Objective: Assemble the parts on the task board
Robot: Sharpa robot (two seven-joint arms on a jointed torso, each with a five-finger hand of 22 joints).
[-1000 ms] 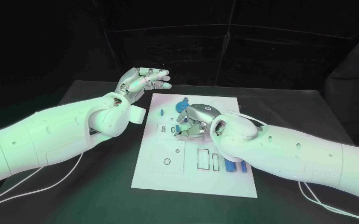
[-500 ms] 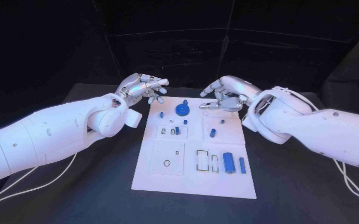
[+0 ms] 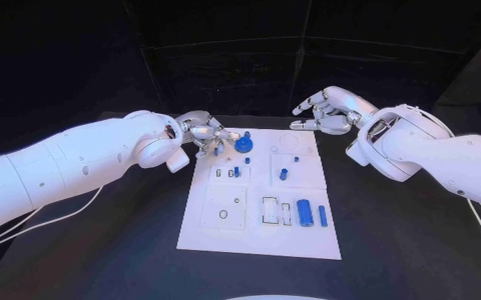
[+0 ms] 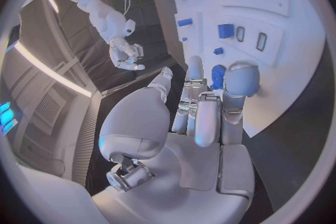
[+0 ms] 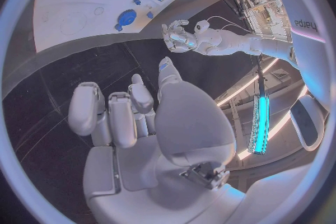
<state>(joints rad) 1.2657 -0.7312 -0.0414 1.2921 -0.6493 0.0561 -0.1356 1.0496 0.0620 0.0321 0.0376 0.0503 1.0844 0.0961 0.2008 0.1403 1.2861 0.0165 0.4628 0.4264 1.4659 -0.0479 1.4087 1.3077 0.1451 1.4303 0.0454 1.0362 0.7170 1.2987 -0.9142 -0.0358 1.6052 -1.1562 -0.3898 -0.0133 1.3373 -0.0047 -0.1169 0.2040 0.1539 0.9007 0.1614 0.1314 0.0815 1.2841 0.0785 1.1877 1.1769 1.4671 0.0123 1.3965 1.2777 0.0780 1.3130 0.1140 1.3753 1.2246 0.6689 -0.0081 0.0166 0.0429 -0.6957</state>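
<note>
Since the frame half a second back, both hands had shifted: my left hand point(image 3: 204, 133) had dropped in toward the far-left corner of the task board point(image 3: 256, 237), while my right hand point(image 3: 329, 114) had pulled back off the board and up past its far-right corner.

Left hand first: fingers loosely curled in, nothing pinched that I could make out, tips hanging just beside the round blue part point(image 3: 244, 145) near the board's far edge. From the left wrist cam the fingertips point(image 4: 240, 79) sat right over a small blue piece point(image 4: 218, 75) at that edge, but whether they touched it I couldn't tell. The round part lay just to the hand's inner side, toward the board's middle, so the left was clearly the nearer one.

Right hand was empty, fingers half curled, well apart from every part.

Further out, the blue cylinder point(image 3: 306, 211) and a slim blue bar point(image 3: 322, 215) lay side by side near the board's near-right area, long axes running toward me.
</note>
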